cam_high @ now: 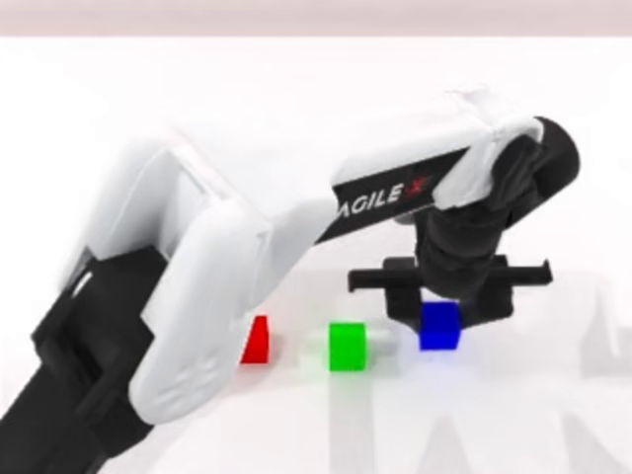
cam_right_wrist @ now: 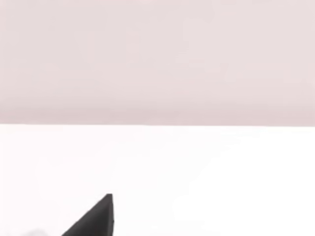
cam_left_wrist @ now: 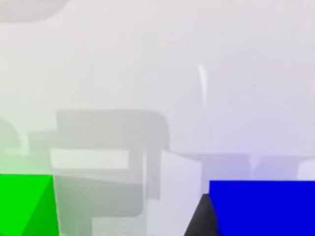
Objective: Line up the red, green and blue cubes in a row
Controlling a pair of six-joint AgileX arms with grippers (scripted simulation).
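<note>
The three cubes stand in a line across the front of the table in the top view: the red cube [cam_high: 256, 343] on the left, half hidden by my left arm, the green cube [cam_high: 348, 347] in the middle, and the blue cube [cam_high: 439, 326] on the right. My left gripper [cam_high: 440, 308] reaches down over the blue cube and is shut on it. In the left wrist view a dark finger [cam_left_wrist: 199, 221] presses the side of the blue cube [cam_left_wrist: 263, 209], with the green cube [cam_left_wrist: 27, 204] off to the side. Only a dark wedge of my right gripper [cam_right_wrist: 96, 219] shows, in its own wrist view.
My left arm's white links [cam_high: 197, 296] stretch from the front left corner across the table [cam_high: 553, 415] and cast grey shadows around the cubes. The right wrist view faces bare white table and a pale back wall [cam_right_wrist: 157, 59].
</note>
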